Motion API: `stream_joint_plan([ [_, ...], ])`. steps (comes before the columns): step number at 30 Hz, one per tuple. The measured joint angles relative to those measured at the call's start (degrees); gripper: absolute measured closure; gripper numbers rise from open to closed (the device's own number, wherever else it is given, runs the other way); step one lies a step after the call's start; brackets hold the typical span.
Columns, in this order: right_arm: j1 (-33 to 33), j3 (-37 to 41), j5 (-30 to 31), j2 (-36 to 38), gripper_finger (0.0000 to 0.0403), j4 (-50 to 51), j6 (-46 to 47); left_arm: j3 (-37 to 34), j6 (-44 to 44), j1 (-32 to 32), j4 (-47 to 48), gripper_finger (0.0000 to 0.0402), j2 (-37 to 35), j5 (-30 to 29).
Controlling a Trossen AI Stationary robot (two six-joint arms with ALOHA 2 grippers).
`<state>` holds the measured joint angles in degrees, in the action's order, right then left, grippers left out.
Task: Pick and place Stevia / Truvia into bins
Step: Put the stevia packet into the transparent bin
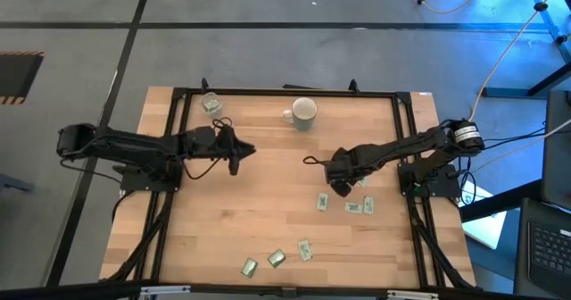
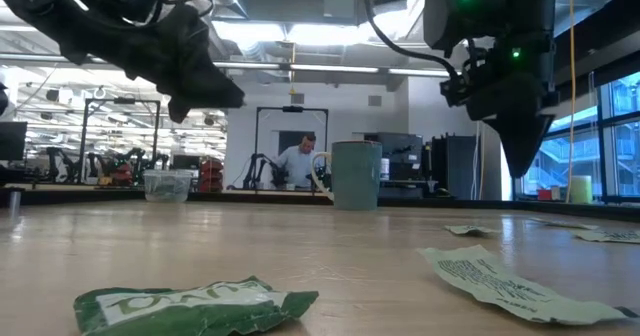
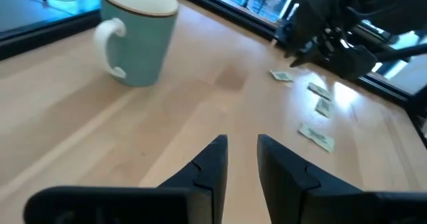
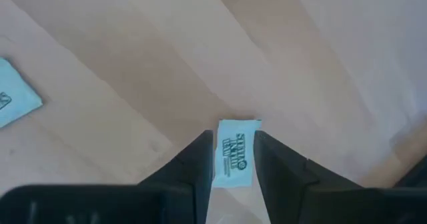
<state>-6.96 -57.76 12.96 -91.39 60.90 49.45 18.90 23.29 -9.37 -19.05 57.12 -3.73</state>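
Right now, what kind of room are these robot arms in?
Probably a robotics lab or workshop. Beyond the wooden table there are more robot arms on benches, a person working at a station, and bare ceiling ducts.
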Motion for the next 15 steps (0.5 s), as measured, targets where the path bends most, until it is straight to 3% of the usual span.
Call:
stream_joint_plan([
  [9, 0.0, 0.31, -2.01, -0.79, 0.0292, -0.39, 0.04, 0.0, -2.05, 3.3, -0.04, 0.0326, 0.02, -1.61],
  [15, 0.92, 5.48, -3.83, -0.75, 0.0292, -3.0, 0.02, 0.0, -2.73, 4.11, -0.07, 0.0326, 0.02, -2.8],
])
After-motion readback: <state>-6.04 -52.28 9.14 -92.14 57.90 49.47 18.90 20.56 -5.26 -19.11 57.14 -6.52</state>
